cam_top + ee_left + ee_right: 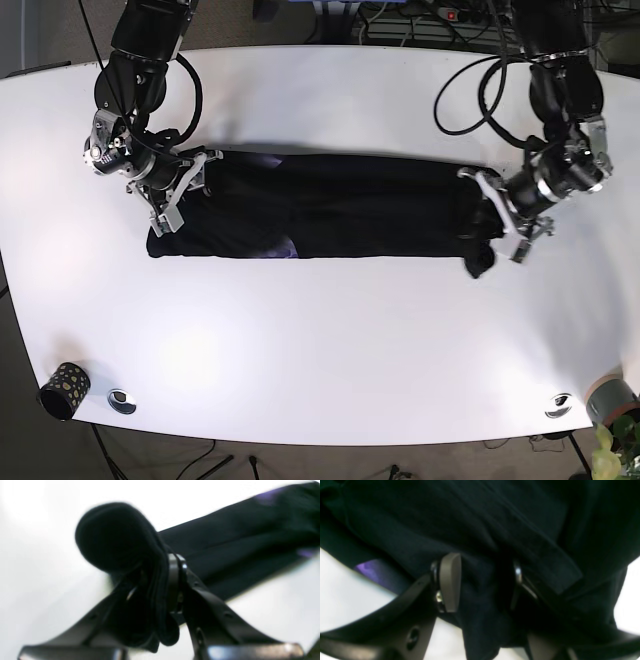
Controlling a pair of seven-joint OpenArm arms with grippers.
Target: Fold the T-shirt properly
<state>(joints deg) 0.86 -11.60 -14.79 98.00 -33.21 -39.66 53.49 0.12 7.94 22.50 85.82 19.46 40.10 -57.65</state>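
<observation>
A white oval bench (330, 350) fills the base view, with dark floor and cables past its far edge. Across its middle lies the black T-shirt (330, 205), folded into a long narrow band that runs from one arm to the other; small purple patches show on the cloth near its upper and lower edges.

The left gripper (508, 215) sits at the end of the band on the base view's right. In the left wrist view its fingers (175, 580) are pressed together on a thick bunch of the black cloth — a rounded lump of fabric bulges above the tips, and the rest of the shirt stretches away flat on the bench behind.

The right gripper (172, 195) is at the opposite end of the band. In the right wrist view its fingers (450, 582) stand a little apart with a fold of the shirt packed between them, pinching it; cloth hangs below the tips and drapes over the far finger, so that one is mostly hidden.

Near the front edge of the bench stand a small dark speckled cup (62, 388) at the corner, a round metal fitting (122, 401) just beside it, and another such fitting (558, 405) far off at the opposite corner.
</observation>
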